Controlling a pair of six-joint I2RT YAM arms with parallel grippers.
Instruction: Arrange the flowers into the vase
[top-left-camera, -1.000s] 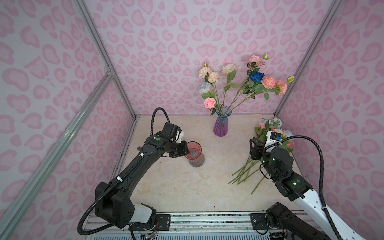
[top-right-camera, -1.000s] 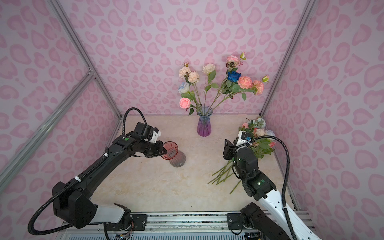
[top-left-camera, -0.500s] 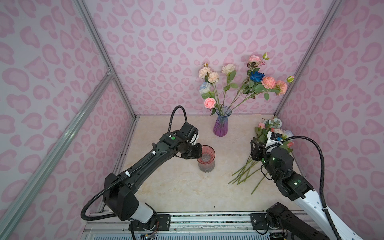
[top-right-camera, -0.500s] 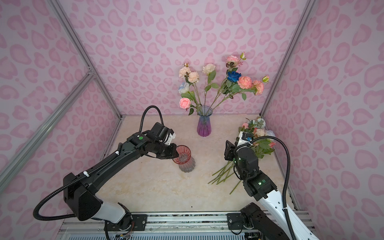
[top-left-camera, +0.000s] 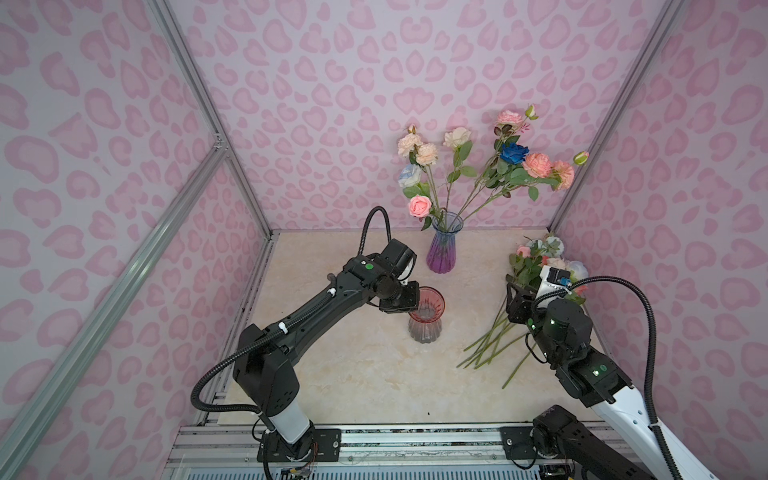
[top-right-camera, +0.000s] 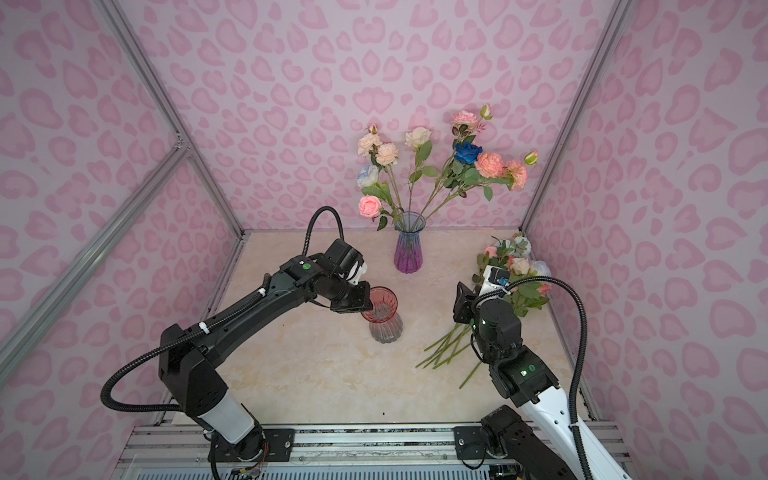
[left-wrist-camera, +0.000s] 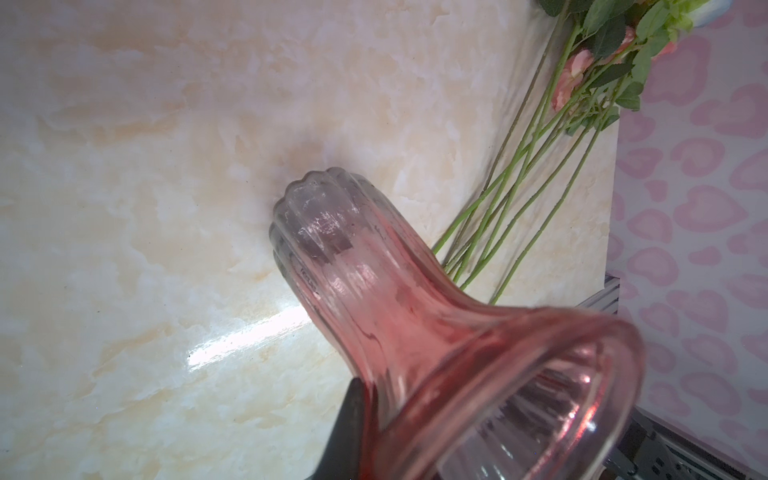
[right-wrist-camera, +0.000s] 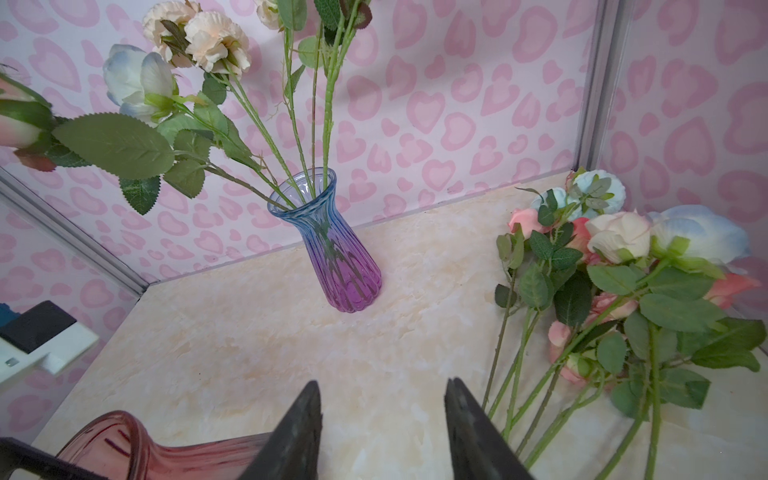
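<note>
Nearer loose flowers (right-wrist-camera: 611, 282) than before, pink vase (top-left-camera: 424, 320) (left fingers (left-wrist-camera: 347, 419) tight on rim); right fingers (right-wrist-camera: 301, 428) half-open, empty.

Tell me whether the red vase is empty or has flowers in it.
Empty. The red vase is clear glass with no stems inside.

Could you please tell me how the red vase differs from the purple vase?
The purple vase holds flowers; the red vase is empty. The left gripper grips the red vase at its rim; the purple vase stands free, farther back. The red vase fades from a red rim to a clear base, the purple vase from a blue rim to a purple base. Both are ribbed glass with flared rims.
</note>
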